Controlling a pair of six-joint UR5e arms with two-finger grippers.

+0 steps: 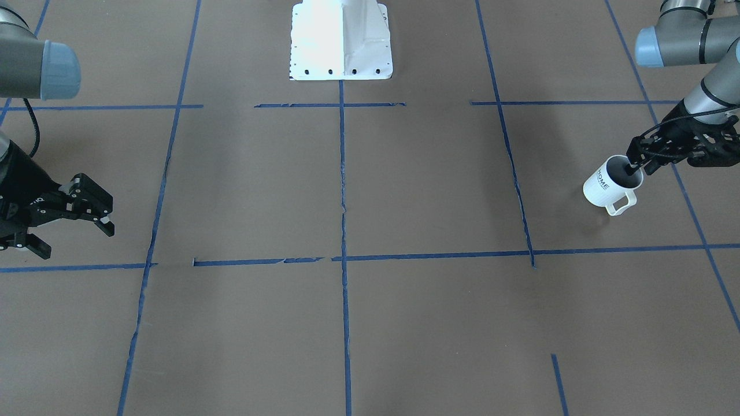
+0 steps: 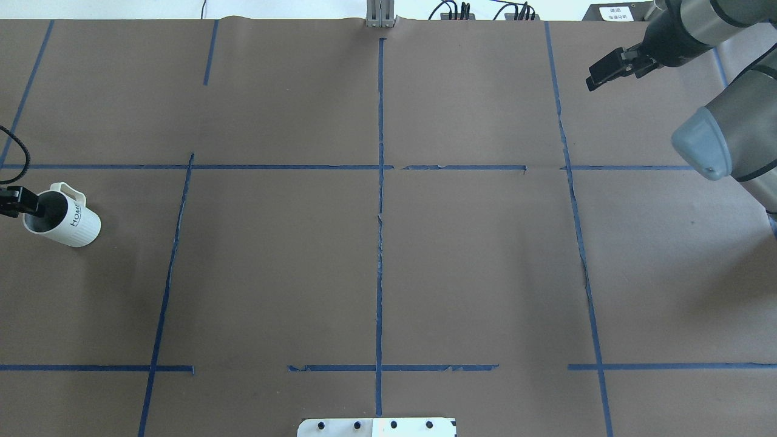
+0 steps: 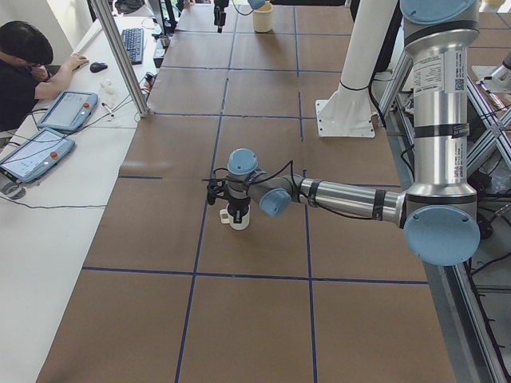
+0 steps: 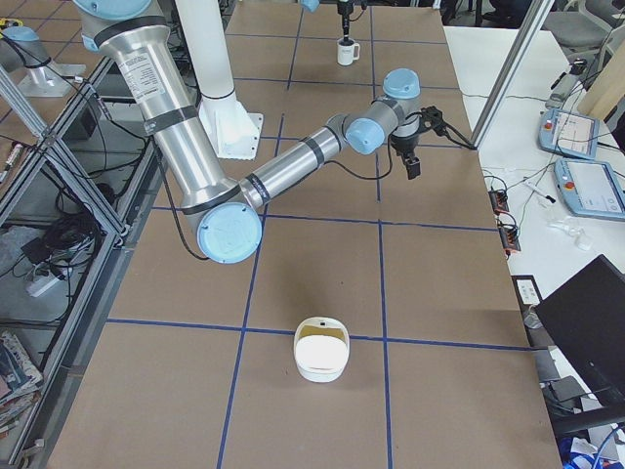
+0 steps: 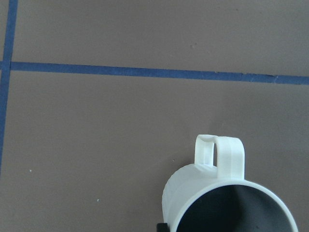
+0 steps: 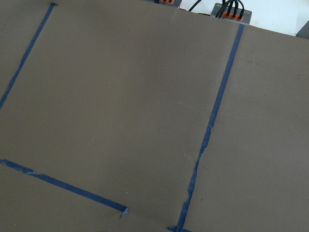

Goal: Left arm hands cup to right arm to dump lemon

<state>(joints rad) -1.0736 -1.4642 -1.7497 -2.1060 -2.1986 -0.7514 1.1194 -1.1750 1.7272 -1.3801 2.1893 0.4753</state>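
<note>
The white ribbed cup point(image 1: 604, 186) with black "HOME" lettering is at the table's far left end, handle toward the operators' side. It also shows in the overhead view point(image 2: 70, 221), the left side view point(image 3: 237, 215), the right side view point(image 4: 346, 51) and the left wrist view point(image 5: 217, 198). My left gripper point(image 1: 636, 164) is opening at its rim, one finger inside; it shows at the overhead view's left edge point(image 2: 18, 203). No lemon shows in the cup's grey inside. My right gripper point(image 1: 75, 242) hangs open and empty at the far right end, also seen overhead point(image 2: 598, 76).
A white container point(image 4: 322, 349) stands on the table at the robot's right end, also in the left side view point(image 3: 262, 16). The white robot base point(image 1: 341, 52) is at the table's middle edge. Blue tape lines cross the brown table. An operator point(image 3: 24, 72) sits beside the table.
</note>
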